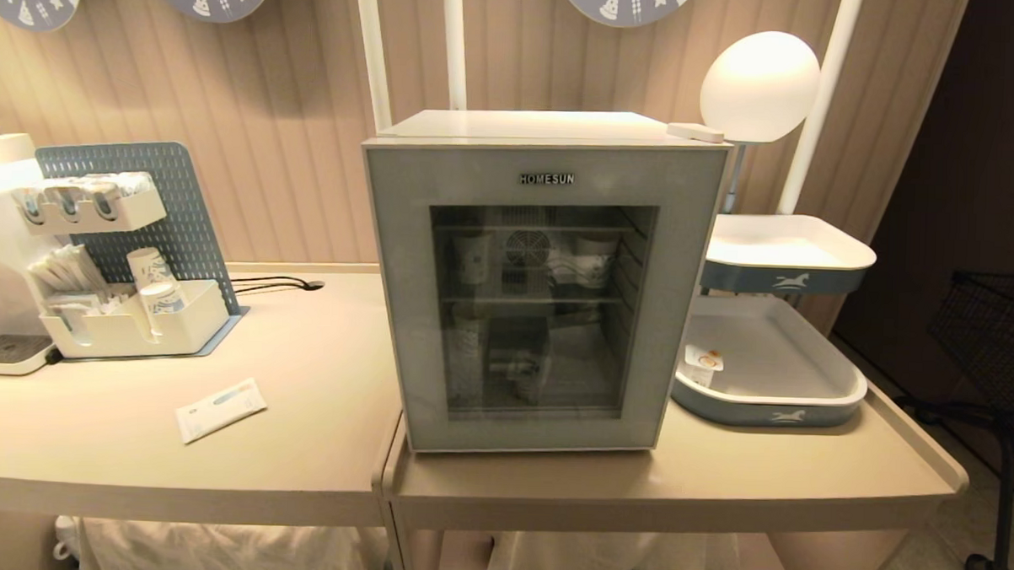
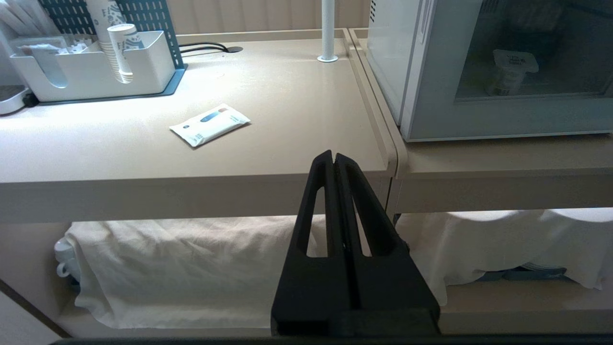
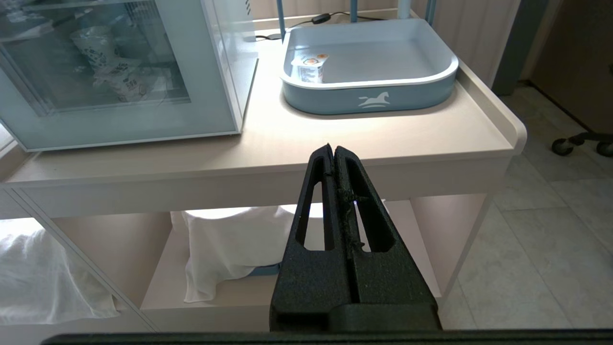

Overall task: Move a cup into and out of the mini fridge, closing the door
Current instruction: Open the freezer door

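Nothing begun: mini fridge (image 1: 541, 286) door (image 1: 405, 315) shut, cup (image 2: 511, 72) inside behind the glass, left claw (image 2: 334, 155) and right claw (image 3: 333, 147) clenched empty below desk (image 1: 317, 396) edge.

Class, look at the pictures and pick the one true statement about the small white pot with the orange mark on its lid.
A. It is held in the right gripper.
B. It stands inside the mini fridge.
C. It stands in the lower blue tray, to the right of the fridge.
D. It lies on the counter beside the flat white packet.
C: the orange-marked pot stands in the lower blue tray, right of the closed mini fridge.
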`<state>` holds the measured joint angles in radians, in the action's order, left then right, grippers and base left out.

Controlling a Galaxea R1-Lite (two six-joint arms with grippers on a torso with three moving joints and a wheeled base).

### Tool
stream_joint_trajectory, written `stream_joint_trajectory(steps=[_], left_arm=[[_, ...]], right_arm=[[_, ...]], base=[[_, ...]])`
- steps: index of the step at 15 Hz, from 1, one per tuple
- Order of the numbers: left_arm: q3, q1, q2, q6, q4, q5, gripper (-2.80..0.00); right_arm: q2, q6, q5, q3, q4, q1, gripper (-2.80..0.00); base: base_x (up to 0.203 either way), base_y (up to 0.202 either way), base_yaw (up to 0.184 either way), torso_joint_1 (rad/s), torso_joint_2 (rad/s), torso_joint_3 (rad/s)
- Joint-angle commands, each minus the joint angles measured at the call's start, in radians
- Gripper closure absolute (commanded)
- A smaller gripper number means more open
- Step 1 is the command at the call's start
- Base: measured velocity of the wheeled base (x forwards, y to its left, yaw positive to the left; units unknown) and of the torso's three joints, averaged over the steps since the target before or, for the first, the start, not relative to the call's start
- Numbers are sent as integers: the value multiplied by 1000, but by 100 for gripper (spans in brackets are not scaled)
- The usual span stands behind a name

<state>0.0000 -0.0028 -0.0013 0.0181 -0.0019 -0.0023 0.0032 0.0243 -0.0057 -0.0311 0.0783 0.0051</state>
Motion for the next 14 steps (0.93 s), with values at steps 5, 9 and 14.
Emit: stream_joint_trajectory(steps=[5, 9, 14], left_arm=[[-1, 0, 0, -1, -1, 1, 0], [-36, 1, 3, 30, 10, 7, 0], [-661, 1, 216, 2, 298, 68, 0]], right_arm=[[1, 0, 0, 0, 0, -1, 0], [1, 0, 0, 0, 0, -1, 0], [1, 0, 1, 0, 1, 0, 0]], base=[[0, 0, 0, 0, 0, 0], [0, 0, 0, 0, 0, 0], [0, 0, 0, 0, 0, 0]])
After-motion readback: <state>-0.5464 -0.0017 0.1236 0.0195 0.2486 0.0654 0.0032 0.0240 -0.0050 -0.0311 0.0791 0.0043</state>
